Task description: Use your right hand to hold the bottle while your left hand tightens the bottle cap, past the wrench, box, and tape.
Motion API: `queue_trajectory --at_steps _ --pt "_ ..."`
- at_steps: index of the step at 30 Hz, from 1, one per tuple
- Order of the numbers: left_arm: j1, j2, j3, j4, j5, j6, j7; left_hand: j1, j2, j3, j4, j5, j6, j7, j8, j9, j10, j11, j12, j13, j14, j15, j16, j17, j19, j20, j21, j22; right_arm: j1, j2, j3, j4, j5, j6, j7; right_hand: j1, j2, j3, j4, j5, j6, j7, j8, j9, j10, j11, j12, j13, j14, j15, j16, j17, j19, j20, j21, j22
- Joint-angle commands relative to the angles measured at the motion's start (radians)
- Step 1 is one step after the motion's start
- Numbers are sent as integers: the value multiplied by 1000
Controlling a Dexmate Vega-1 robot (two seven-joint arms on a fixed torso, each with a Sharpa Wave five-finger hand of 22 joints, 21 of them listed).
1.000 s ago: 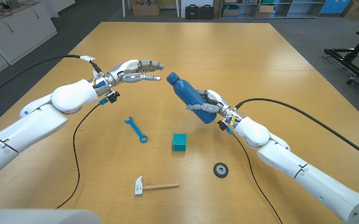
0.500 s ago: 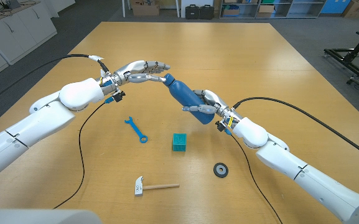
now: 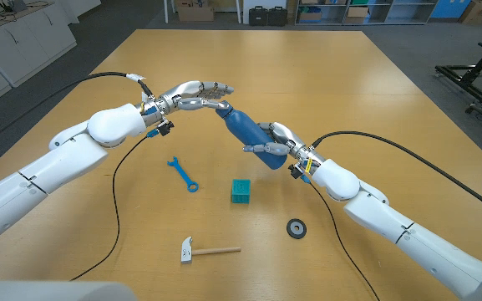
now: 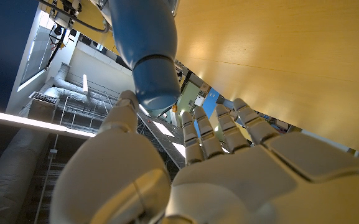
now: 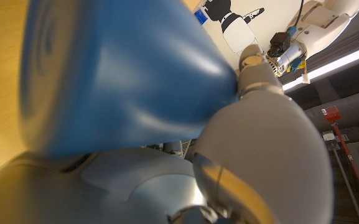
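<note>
A blue bottle (image 3: 242,127) hangs tilted above the table's middle, its cap (image 3: 223,107) pointing toward the robot's left. My right hand (image 3: 278,143) grips the bottle's lower body. In the right wrist view the bottle (image 5: 117,68) sits against that hand (image 5: 260,143). My left hand (image 3: 192,94) reaches in at the cap with its fingers spread. In the left wrist view the cap (image 4: 154,87) stands between the thumb and the fingers (image 4: 195,134). The thumb touches the cap's edge, and a gap shows on the fingers' side.
On the table in front of the bottle lie a blue wrench (image 3: 183,175), a small teal box (image 3: 241,191), a black tape roll (image 3: 296,227) and a hammer (image 3: 207,249). Black cables trail from both arms across the wooden table (image 3: 349,75).
My left hand has moved toward the bottle until its thumb and fingers stand around the cap. The right hand has shifted the bottle slightly toward the left hand.
</note>
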State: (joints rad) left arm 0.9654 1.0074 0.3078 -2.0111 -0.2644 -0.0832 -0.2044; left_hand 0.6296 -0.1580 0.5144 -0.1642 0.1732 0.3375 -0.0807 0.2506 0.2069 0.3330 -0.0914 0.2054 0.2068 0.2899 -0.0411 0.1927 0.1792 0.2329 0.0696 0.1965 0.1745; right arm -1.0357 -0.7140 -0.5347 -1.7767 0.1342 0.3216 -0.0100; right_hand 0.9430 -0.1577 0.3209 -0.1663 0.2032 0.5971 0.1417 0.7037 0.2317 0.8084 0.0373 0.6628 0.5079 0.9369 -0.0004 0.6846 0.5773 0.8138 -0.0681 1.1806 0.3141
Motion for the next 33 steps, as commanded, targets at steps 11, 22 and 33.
queue_trajectory --at_steps 11,22,33 --pt "-36 21 35 -42 37 80 18 20 7 -7 -3 2 51 23 21 5 70 3 25 2 42 -6 16 3 25 10 9 2 -16 -11 19 -16 4 8 -6 270 281 26 15 -2 261 -204 6 -1 222 -212 -6 5 143 -213 -4 9 25 -159 3 -1" --pt "-32 9 25 7 -59 -2 -41 6 8 -19 5 0 20 23 5 5 45 12 11 2 34 8 9 3 22 36 4 2 -17 -12 27 -20 -1 1 -15 269 281 26 16 -2 262 -204 6 -2 222 -213 -8 8 145 -213 -6 12 23 -159 5 -3" --pt "-52 16 31 28 -103 -13 -90 -14 10 -32 11 1 -8 43 -11 6 37 82 7 4 28 25 5 5 32 73 4 2 -19 -10 25 -18 -2 -6 -16 270 281 27 15 -2 262 -206 7 -3 223 -213 -10 10 145 -213 -8 14 22 -159 8 -4"
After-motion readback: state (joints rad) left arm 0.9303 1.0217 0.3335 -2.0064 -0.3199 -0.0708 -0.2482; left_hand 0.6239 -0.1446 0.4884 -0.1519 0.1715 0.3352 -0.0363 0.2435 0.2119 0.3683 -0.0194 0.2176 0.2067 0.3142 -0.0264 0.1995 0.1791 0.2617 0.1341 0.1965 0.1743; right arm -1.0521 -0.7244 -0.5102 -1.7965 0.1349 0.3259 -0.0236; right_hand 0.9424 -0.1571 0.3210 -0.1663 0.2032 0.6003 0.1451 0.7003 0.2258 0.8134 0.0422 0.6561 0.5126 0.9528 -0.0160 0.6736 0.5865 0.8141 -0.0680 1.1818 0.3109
